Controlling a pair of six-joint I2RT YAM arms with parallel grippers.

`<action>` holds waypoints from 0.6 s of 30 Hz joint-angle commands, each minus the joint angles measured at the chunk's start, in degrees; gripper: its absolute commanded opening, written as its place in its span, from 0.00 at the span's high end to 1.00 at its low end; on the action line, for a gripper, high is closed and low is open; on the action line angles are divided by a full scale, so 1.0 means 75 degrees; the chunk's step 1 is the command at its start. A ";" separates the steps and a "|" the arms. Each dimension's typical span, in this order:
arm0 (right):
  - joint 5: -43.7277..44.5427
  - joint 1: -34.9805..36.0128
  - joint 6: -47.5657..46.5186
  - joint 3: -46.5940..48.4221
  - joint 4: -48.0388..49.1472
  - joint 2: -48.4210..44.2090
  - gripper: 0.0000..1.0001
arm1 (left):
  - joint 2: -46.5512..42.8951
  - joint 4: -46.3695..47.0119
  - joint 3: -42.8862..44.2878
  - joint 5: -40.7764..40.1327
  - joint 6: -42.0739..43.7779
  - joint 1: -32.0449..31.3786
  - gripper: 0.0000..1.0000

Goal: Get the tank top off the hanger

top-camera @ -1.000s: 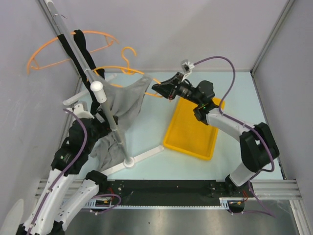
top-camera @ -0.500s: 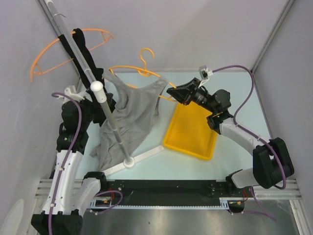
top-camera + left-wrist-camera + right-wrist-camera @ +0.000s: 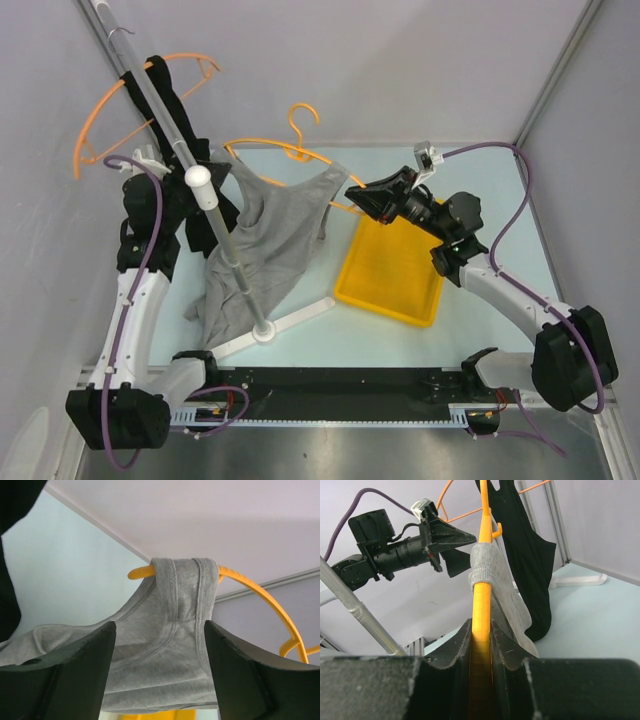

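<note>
Tank top (image 3: pixel 272 230) hanging, grey, on the orange hanger (image 3: pixel 481 605)
Right gripper (image 3: pixel 481 645) is clamping the hanger's arm just below one strap; left gripper (image 3: pixel 160 627) is facing the other strap with fingers apart, and the hem is trailing down beside the rack pole (image 3: pixel 228 250)

tank top (image 3: pixel 170 645) hem: partly hidden (rack pole) | hanger (image 3: pixel 262 597) hook: fully in view

No readable text, label or number anywhere (all views).
</note>
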 commanded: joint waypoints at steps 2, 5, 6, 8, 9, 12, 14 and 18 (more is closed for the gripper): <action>0.0401 0.0117 -0.0376 -0.0163 0.0325 -0.0483 1.00 | 0.0106 0.0940 0.0347 0.0571 -0.0415 0.0035 0.32; 0.0460 0.0152 -0.0399 -0.0304 0.0360 -0.0647 1.00 | 0.0281 0.1070 0.0463 0.0605 -0.0403 -0.0012 0.35; 0.0472 0.0152 -0.0387 -0.0316 0.0372 -0.0705 1.00 | 0.0329 0.1023 0.0534 0.0652 -0.0380 0.0000 0.35; 0.0472 0.0152 -0.0387 -0.0316 0.0337 -0.0753 1.00 | 0.0411 0.0906 0.0698 0.0617 -0.0356 -0.0012 0.37; 0.0460 0.0164 -0.0387 -0.0316 0.0313 -0.0811 1.00 | 0.0423 0.0906 0.0722 0.0571 -0.0356 -0.0023 0.38; 0.0460 0.0176 -0.0341 -0.0316 0.0301 -0.0870 1.00 | 0.0469 0.0778 0.0803 0.0407 -0.0216 -0.0105 0.41; 0.0448 0.0234 -0.0317 -0.0281 0.0336 -0.0870 1.00 | 0.0470 0.0753 0.0781 0.0336 -0.0204 -0.0117 0.41; 0.0518 0.0375 -0.0387 -0.0234 0.0325 -0.0905 1.00 | 0.0528 0.0719 0.0804 0.0231 -0.0110 -0.0176 0.48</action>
